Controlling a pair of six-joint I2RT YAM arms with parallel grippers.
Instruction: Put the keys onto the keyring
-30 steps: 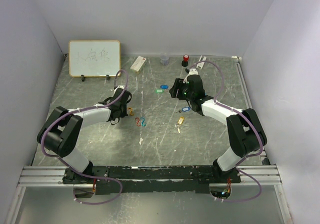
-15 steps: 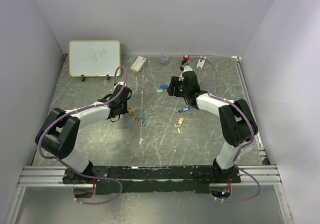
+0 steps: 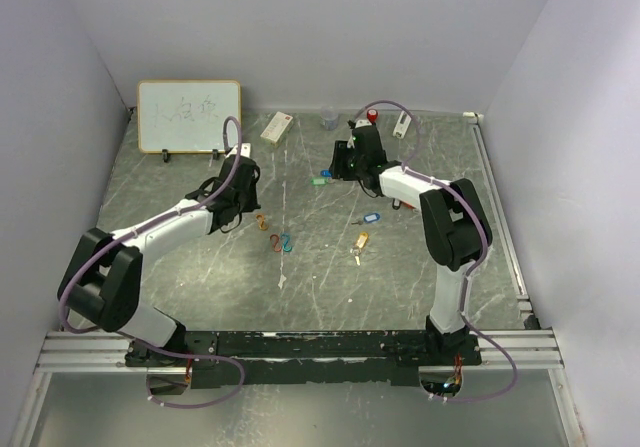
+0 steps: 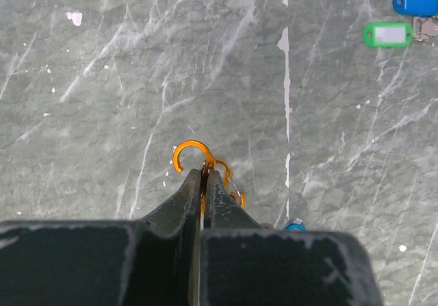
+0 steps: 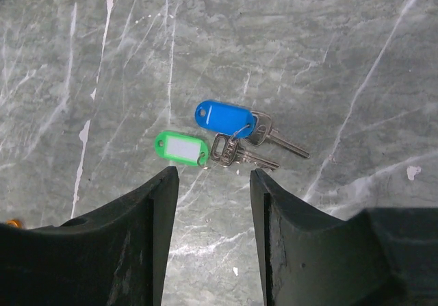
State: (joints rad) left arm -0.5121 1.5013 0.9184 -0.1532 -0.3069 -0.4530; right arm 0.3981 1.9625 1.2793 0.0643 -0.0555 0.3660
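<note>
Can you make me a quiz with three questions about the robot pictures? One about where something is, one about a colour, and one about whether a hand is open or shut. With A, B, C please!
1. Where does the whiteboard stand?
A) at the back left of the table
B) between the two arms' bases
C) in the back right corner

2. What colour is the clip that the left hand pinches?
A) green
B) orange
C) purple

3. How is the right hand, near the blue-tagged key and the green-tagged key?
A) shut on the blue tag
B) shut on nothing
C) open, holding nothing

Answers:
1 A: the top view shows it at the back left.
2 B: an orange hook pokes out of the shut fingers.
3 C: a wide gap shows between its fingers, and both keys lie on the table.
</note>
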